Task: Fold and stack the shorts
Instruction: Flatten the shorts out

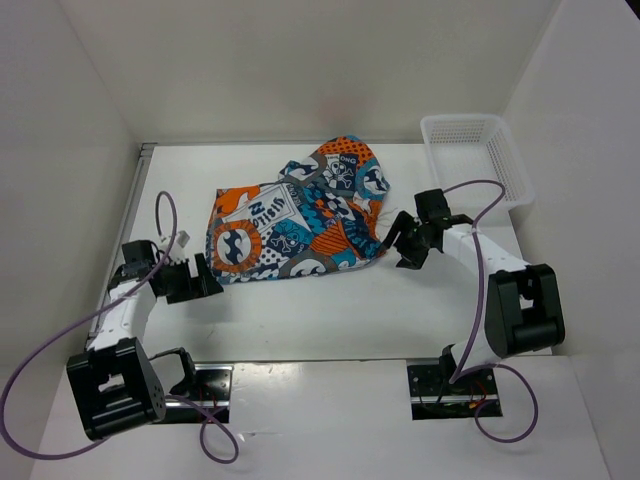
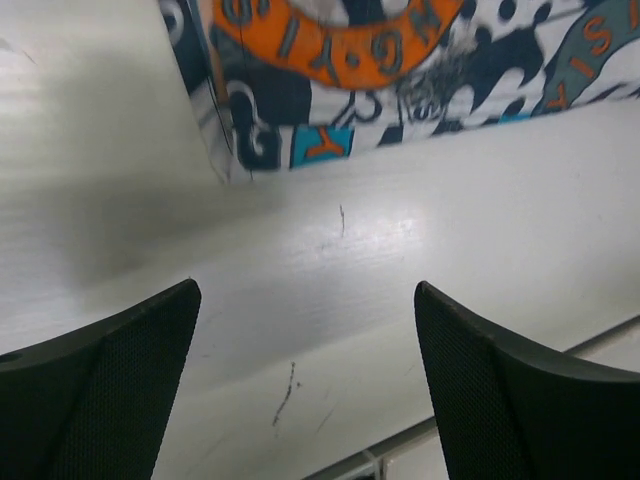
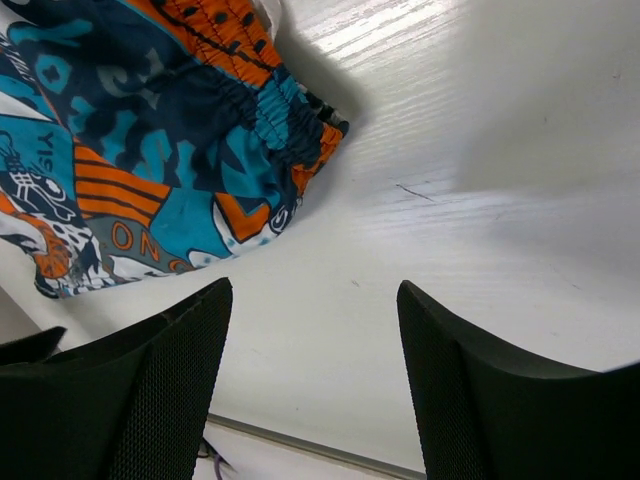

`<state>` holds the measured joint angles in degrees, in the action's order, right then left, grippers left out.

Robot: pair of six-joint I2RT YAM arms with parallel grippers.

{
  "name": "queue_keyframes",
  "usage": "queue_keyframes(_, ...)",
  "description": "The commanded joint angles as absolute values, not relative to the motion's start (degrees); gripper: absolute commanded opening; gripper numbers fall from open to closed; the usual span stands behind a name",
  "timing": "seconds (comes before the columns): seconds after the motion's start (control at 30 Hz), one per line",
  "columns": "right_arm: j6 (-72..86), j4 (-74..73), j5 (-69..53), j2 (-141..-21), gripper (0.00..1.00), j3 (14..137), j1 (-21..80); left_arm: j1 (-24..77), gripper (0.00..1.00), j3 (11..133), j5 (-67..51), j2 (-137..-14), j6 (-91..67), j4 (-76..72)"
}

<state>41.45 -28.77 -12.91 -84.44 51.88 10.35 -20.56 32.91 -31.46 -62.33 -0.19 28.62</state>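
Observation:
The patchwork shorts [image 1: 300,215], printed in blue, teal, orange, white and black, lie loosely spread on the white table, one leg reaching toward the back. My left gripper [image 1: 192,279] is open and empty just left of the shorts' near-left corner, which shows at the top of the left wrist view [image 2: 340,70]. My right gripper [image 1: 408,243] is open and empty just right of the shorts' gathered waistband edge [image 3: 285,140]. Neither gripper touches the fabric.
A white mesh basket [image 1: 478,160] stands at the back right, behind my right arm. White walls close the table on the left, back and right. A metal rail runs along the table's near edge [image 1: 320,362].

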Motion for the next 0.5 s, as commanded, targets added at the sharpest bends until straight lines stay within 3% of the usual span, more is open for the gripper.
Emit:
queue_keyframes(0.0,41.0,-26.5,-13.3,-81.9,0.72,51.2,10.5,-20.7,0.95,29.7,-35.2,-61.8,0.0,23.2)
queue_keyframes(0.07,40.5,-26.5,-13.3,-81.4,0.72,51.2,10.5,-20.7,0.99,30.6,-32.4,-62.3,0.0,23.2)
queue_keyframes(0.47,39.5,-26.5,-14.4,-80.9,0.72,50.7,10.5,-20.7,0.99,25.7,-30.7,-67.8,0.0,10.3)
